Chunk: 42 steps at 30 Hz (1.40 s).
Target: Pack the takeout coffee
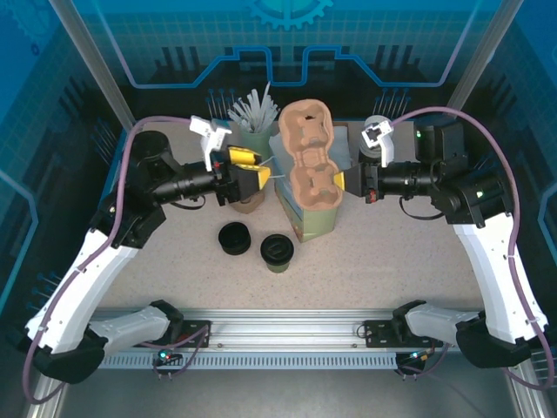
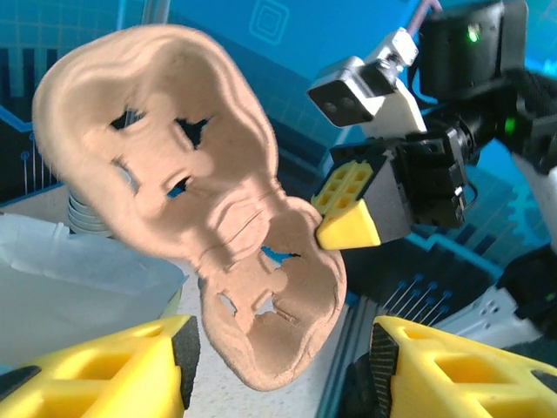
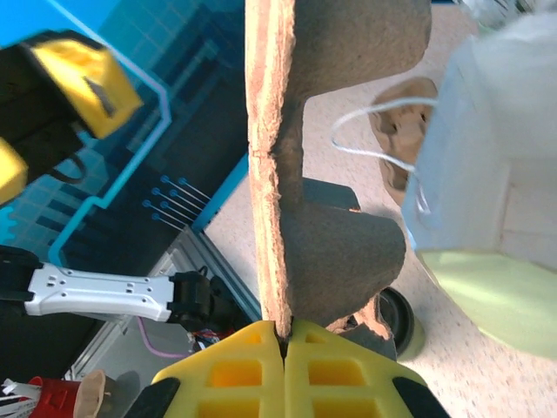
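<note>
The right claw (image 3: 283,344) pinches only the thin rim of the upright pulp carrier (image 1: 309,157) at centre, with the left claw (image 1: 248,171) parted beside it, so it may pivot and topple onto the takeout coffee (image 1: 277,252), lower centre.

Left arm (image 1: 83,270) and right arm (image 1: 505,270): white lower links, black upper links. Left hand (image 2: 283,348), right hand (image 3: 285,338): yellow ribbed fingers (image 2: 104,370). 1 purple cable (image 1: 129,165) per arm; white camera (image 1: 209,135) above each hand.

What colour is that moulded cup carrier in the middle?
The cup carrier is pale pinkish tan, clearest in the left wrist view.
</note>
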Each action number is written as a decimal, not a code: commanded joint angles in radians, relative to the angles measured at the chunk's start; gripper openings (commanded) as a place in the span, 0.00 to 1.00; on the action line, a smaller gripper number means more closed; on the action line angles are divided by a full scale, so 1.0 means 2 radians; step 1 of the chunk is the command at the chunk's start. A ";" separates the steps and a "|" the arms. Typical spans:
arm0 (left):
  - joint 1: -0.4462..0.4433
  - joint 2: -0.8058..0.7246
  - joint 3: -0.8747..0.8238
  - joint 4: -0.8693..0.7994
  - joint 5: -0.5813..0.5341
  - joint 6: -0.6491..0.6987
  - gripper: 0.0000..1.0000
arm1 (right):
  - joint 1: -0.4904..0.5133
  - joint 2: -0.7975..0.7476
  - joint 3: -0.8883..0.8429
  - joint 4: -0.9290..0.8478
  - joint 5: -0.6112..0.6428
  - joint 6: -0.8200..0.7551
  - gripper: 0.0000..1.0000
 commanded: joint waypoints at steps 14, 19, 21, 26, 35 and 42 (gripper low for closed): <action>-0.193 0.115 0.092 -0.121 -0.228 0.302 0.67 | -0.001 -0.017 -0.020 -0.117 0.013 -0.025 0.00; -0.206 0.139 0.088 -0.120 -0.262 0.336 0.71 | 0.001 -0.026 -0.039 -0.116 0.007 -0.027 0.00; -0.208 0.147 0.088 -0.119 -0.274 0.342 0.71 | 0.002 -0.028 -0.045 -0.117 0.004 -0.027 0.00; -0.212 0.162 0.086 -0.114 -0.299 0.349 0.71 | 0.004 -0.031 -0.052 -0.117 -0.004 -0.029 0.00; -0.215 0.175 0.086 -0.107 -0.304 0.350 0.62 | 0.008 -0.031 -0.060 -0.112 -0.006 -0.026 0.00; -0.216 0.182 0.085 -0.103 -0.305 0.349 0.62 | 0.012 -0.030 -0.060 -0.107 -0.007 -0.026 0.00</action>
